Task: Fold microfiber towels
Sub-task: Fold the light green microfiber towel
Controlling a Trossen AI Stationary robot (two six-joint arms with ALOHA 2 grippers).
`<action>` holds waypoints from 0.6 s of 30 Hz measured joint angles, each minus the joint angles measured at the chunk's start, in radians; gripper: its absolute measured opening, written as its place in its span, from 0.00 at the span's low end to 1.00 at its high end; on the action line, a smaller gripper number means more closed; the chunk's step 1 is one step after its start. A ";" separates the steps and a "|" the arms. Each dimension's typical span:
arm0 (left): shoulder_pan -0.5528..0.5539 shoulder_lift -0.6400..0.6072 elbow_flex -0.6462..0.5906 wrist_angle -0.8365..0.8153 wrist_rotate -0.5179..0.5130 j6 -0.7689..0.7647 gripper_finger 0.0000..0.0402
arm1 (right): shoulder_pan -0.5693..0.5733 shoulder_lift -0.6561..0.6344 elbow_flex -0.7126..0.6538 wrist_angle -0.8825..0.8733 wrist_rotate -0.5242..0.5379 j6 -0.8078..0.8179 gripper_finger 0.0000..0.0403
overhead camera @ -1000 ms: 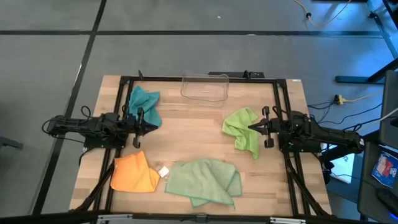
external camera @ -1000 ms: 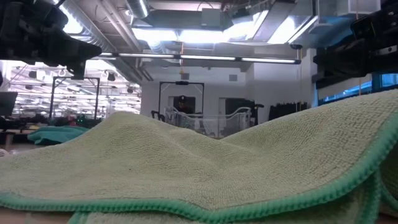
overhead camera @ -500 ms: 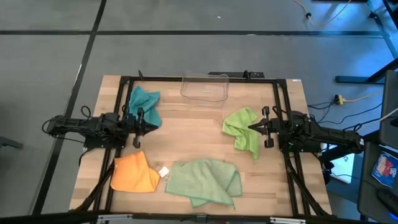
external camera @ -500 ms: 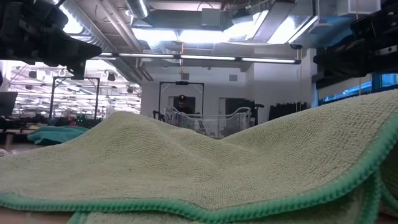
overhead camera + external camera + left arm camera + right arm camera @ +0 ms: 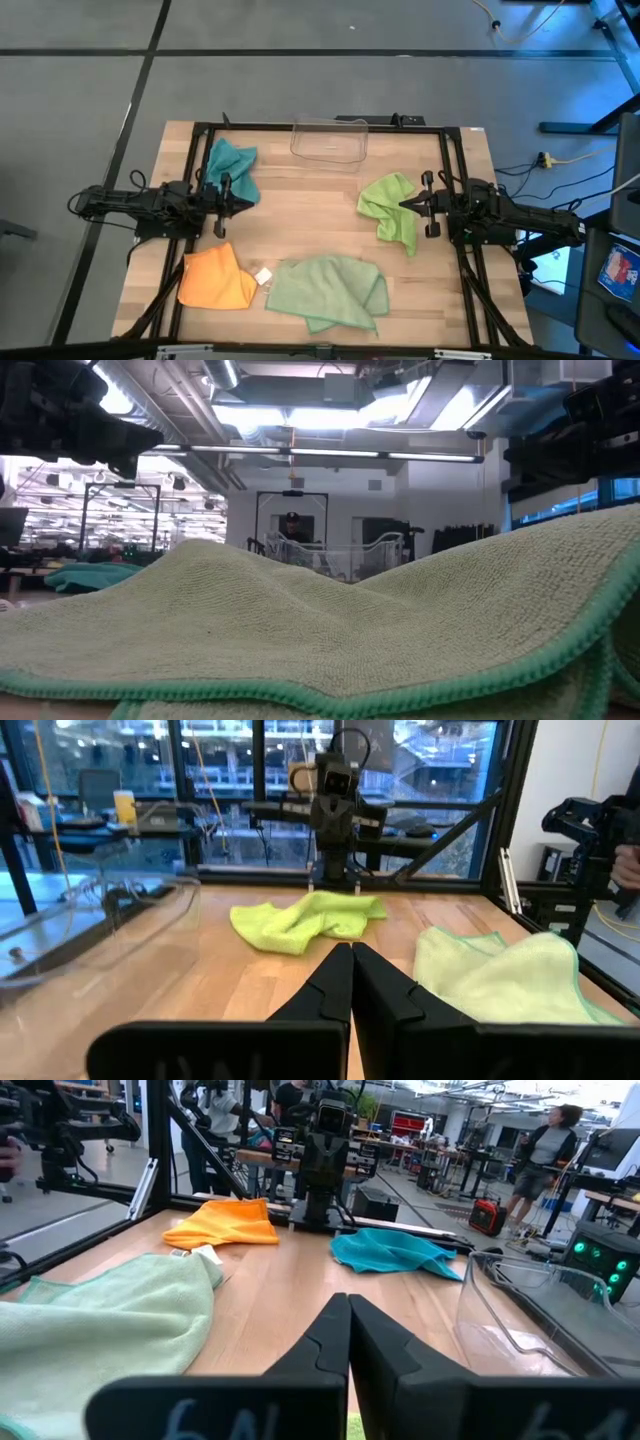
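Observation:
Four towels lie crumpled on the wooden table. The teal towel [image 5: 232, 165] is at the far left, the orange towel [image 5: 216, 279] at the near left, the lime green towel [image 5: 390, 208] at the right, and the larger pale sage towel [image 5: 328, 291] at the near middle, filling the low view [image 5: 330, 630]. My left gripper [image 5: 250, 203] is shut and empty above the table's left side, beside the teal towel. My right gripper [image 5: 404, 205] is shut and empty at the right, over the lime towel's edge.
A clear plastic bin [image 5: 329, 141] stands at the far middle edge. A small white tag [image 5: 262, 275] lies between the orange and sage towels. A black frame [image 5: 320, 126] runs round the table. Bare wood [image 5: 310, 215] lies between the two grippers. A person [image 5: 548, 1150] stands in the room beyond.

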 joint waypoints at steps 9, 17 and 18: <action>0.000 0.000 0.000 0.054 0.000 -0.001 0.00 | 0.000 0.000 0.000 0.012 -0.006 0.004 0.02; 0.000 0.000 0.000 0.080 -0.022 0.056 0.00 | 0.000 0.000 0.000 0.039 -0.014 -0.005 0.02; 0.000 0.000 0.000 0.080 -0.038 0.073 0.00 | 0.000 0.000 0.000 0.054 -0.014 -0.016 0.02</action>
